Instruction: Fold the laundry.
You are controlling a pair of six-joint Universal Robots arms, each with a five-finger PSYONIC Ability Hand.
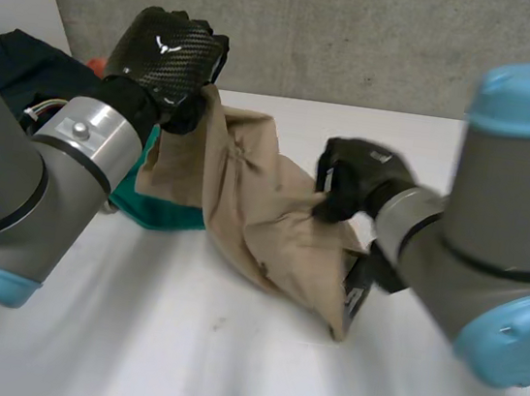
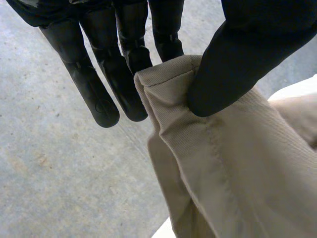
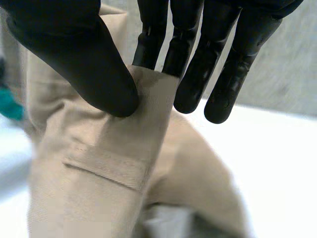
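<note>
A tan garment point(image 1: 263, 212) hangs stretched between my two hands above the white table point(image 1: 177, 343). My left hand point(image 1: 171, 59) is raised at the far left and pinches a hemmed corner of the tan garment point(image 2: 218, 163) between its thumb point(image 2: 237, 59) and fingers point(image 2: 124, 74). My right hand point(image 1: 350, 180) is lower, at the middle right, and pinches a fold of the tan garment point(image 3: 99, 168) between thumb point(image 3: 84, 64) and fingers point(image 3: 198, 59). A belt loop or tab shows just below that pinch. The garment's lower end sags toward the table.
A teal cloth point(image 1: 156, 205) lies on the table under the left arm. A dark garment point(image 1: 23, 69) sits at the far left, with a bit of orange behind it. A grey concrete wall point(image 1: 365, 35) runs along the table's far edge.
</note>
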